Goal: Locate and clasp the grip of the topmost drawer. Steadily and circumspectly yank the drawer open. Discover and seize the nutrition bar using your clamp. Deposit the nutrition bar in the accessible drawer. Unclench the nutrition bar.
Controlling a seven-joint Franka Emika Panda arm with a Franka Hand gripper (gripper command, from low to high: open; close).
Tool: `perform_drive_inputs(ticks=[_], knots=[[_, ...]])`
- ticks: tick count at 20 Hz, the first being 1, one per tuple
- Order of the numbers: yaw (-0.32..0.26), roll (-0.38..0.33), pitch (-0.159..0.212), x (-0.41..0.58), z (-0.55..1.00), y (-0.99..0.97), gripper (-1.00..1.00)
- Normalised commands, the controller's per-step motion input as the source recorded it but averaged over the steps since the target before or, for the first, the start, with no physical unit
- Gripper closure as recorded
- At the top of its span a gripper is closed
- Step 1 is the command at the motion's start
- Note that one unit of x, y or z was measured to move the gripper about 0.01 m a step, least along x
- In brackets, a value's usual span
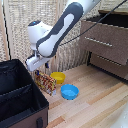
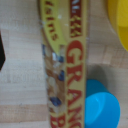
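The nutrition bar [image 1: 46, 83], a red-orange and yellow packet, stands on edge on the wooden floor, beside the black bin. My clamp [image 1: 40, 70] is above it and open. In the wrist view the nutrition bar [image 2: 62, 70] fills the middle of the picture, much nearer than the bowls; the fingers themselves are hidden. The topmost drawer [image 1: 106, 42] of the dresser, at the exterior view's right, stands pulled out with its dark inside showing and a silver handle [image 1: 98, 42] on its front.
A yellow bowl [image 1: 58, 77] [image 2: 119, 22] and a blue bowl [image 1: 69, 91] [image 2: 102, 107] sit on the floor just to the exterior view's right of the bar. A large black fabric bin [image 1: 20, 95] stands at the left. A lower drawer [image 1: 111, 66] is closed.
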Motion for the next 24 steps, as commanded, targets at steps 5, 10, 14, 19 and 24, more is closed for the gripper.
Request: perform_drive_inputs(ticks=[5,10,14,19,24], knots=[[-0.021,-0.077,0.073,-0.122,-0.36,0.36,-1.0],[-0.102,-0.06,0.087,-0.008,-0.24,0.08,1.0],[0.035,0.043,0.077,0.002,-0.02,0.0,1.0],[0.002,0.001,0.0,0.0,0.0,0.0,1.0],[0.0,0.0,0.0,0.0,-0.01,0.05,1.0]])
